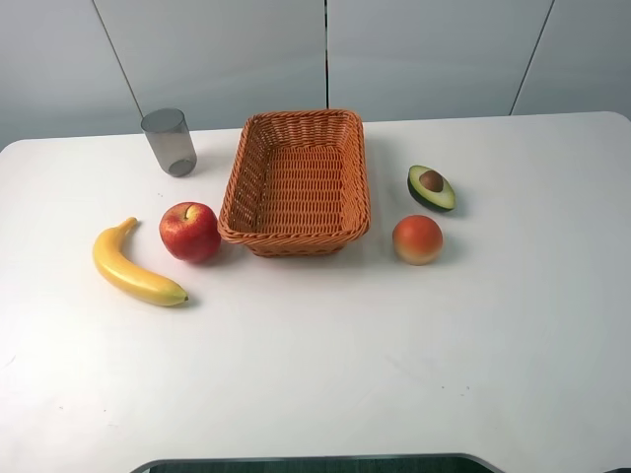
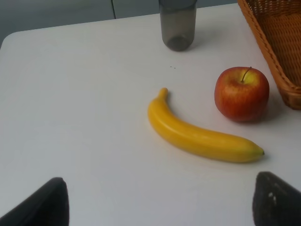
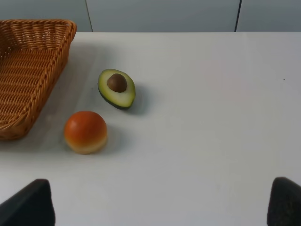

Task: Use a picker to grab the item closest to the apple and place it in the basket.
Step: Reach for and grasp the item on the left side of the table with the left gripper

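A red apple (image 1: 189,232) (image 2: 241,93) sits just left of the woven orange basket (image 1: 296,240) (image 2: 277,42). Beside the apple, on its left, lies a yellow banana (image 1: 133,268) (image 2: 200,134). The basket has nothing in it. My left gripper (image 2: 160,205) is open, with its dark fingertips (image 2: 44,207) wide apart, well back from the banana and touching nothing. My right gripper (image 3: 162,205) is open too, with its fingertips (image 3: 28,207) spread and nothing between them. Neither gripper shows in the exterior high view.
A grey translucent cup (image 1: 170,142) (image 2: 178,24) stands behind the apple. Right of the basket lie an avocado half (image 1: 431,187) (image 3: 116,88) and an orange-red round fruit (image 1: 417,239) (image 3: 85,132). The white table (image 1: 325,365) ends at its front edge near the robot.
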Robot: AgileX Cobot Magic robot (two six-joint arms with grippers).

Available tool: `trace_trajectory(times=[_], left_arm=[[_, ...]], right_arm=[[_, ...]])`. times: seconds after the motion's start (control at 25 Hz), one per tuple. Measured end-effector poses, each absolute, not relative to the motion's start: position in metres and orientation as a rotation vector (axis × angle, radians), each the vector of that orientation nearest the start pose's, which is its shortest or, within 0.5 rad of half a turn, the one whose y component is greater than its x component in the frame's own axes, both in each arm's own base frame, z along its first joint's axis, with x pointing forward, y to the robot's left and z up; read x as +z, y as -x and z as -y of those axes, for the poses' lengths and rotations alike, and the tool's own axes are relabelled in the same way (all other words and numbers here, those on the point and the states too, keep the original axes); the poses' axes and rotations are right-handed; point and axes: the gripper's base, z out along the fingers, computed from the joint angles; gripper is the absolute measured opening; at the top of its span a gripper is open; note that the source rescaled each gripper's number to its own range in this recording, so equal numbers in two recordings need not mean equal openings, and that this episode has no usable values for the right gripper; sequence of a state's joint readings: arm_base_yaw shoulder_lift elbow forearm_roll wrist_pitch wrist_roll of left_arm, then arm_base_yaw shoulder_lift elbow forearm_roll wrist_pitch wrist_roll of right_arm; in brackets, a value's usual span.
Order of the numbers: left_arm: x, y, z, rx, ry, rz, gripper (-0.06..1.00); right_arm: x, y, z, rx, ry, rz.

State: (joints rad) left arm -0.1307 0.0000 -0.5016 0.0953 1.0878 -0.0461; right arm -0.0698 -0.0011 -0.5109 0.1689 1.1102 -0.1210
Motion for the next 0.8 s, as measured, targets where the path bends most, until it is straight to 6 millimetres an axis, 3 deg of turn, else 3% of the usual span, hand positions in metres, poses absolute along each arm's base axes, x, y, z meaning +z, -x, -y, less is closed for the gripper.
trace_trajectory(times=[0.8], left_arm=[[0.2758, 0.0054, -0.0084, 0.006, -0.081, -2.064, 1.0]], right_arm=[[0.2773, 0.0081, -0.0143, 0.086, 0.067, -2.07]])
